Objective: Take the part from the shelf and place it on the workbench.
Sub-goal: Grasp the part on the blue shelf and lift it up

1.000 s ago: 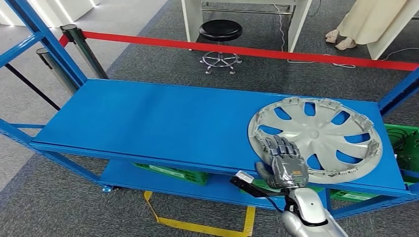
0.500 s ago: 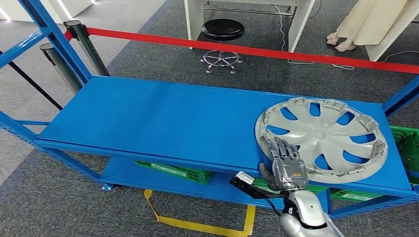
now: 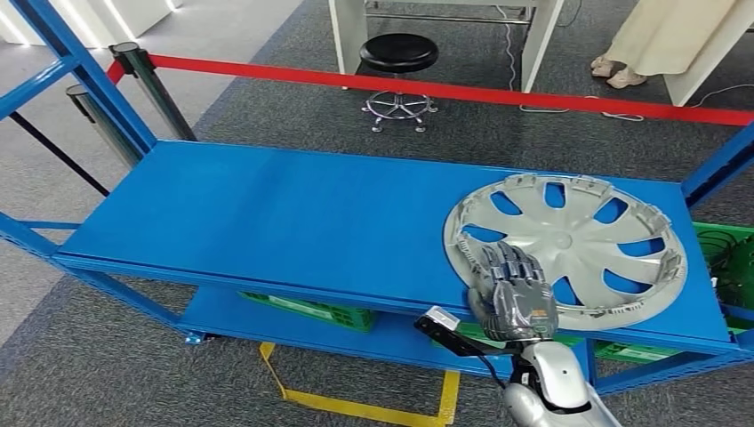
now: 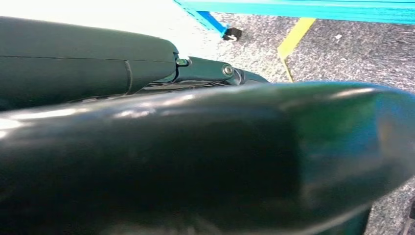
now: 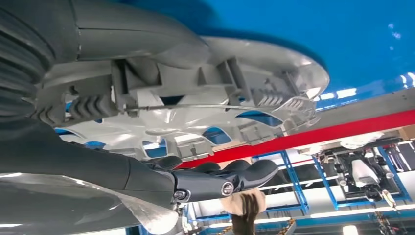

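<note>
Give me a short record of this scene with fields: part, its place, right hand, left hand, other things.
part: silver wheel cover, lying inside-up
place: right end of the blue shelf, rim past the front edge
right hand: right hand grips the near rim, fingers over it, thumb under
left hand: cannot tell
other things: red barrier tape, black stool, green crate on the lower level

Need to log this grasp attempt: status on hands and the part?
Right hand grips the hubcap at its near rim, fingers over the top. Hubcap on the blue shelf. Left hand unreadable in its wrist view. Nothing blocking.
</note>
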